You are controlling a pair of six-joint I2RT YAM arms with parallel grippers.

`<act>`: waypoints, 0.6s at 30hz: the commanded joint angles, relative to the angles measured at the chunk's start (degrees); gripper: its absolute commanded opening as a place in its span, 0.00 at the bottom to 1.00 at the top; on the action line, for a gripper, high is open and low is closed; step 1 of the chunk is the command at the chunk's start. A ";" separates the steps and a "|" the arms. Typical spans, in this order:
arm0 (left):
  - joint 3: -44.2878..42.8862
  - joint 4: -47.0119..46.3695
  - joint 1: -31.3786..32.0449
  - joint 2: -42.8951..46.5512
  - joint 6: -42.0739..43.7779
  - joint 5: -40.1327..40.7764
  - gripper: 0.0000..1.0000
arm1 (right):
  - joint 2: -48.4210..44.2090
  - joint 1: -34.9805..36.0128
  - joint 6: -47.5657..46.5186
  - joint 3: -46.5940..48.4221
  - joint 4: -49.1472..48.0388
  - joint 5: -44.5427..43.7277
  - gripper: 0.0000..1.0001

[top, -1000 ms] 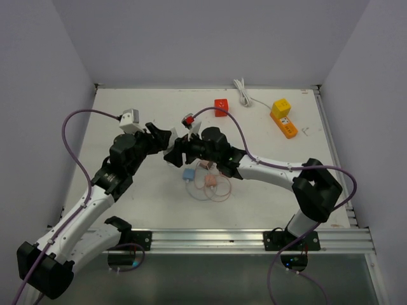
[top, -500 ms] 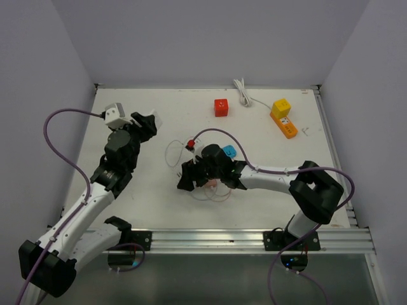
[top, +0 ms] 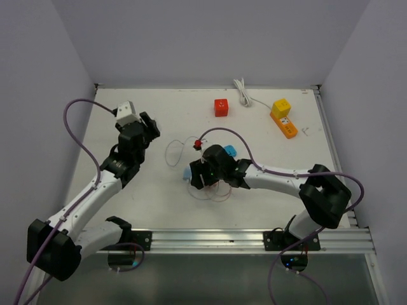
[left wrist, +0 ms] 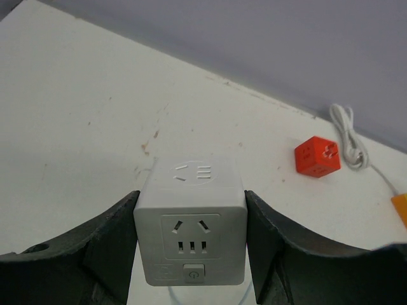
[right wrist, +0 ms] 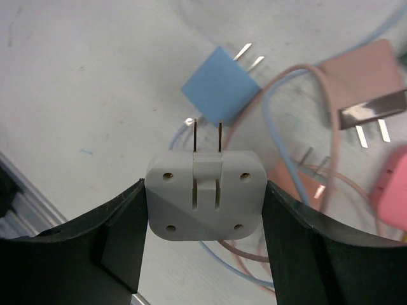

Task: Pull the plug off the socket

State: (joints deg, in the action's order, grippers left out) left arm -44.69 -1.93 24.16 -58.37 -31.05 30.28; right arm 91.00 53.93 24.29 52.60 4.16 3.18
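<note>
The white cube socket sits clamped between the fingers of my left gripper, its outlet face and power button toward the camera, held above the table. In the top view the left gripper is at the back left. The plug, a white block with two bare prongs pointing away, is pinched between the fingers of my right gripper. It is free of the socket and hangs low over a pile of loose plugs. In the top view the right gripper is mid-table, well apart from the left one.
Under the right gripper lie a blue plug, pink plugs and thin looping cables. A red cube socket, a white coiled cable, a yellow cube and an orange strip sit along the back.
The grippers were together mid-table a second ago. The left has drawn back and left with the socket; the right has moved toward the near side with the plug, down over the loose plugs.
</note>
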 commanded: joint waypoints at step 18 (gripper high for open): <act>-8.75 20.82 -0.17 -23.80 0.99 1.79 0.03 | -5.58 -12.88 3.74 -2.24 13.15 -19.97 0.04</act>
State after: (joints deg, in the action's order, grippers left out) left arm -49.41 16.95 24.16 -80.03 -30.83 28.40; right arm 86.50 41.43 26.46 50.70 15.79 -14.50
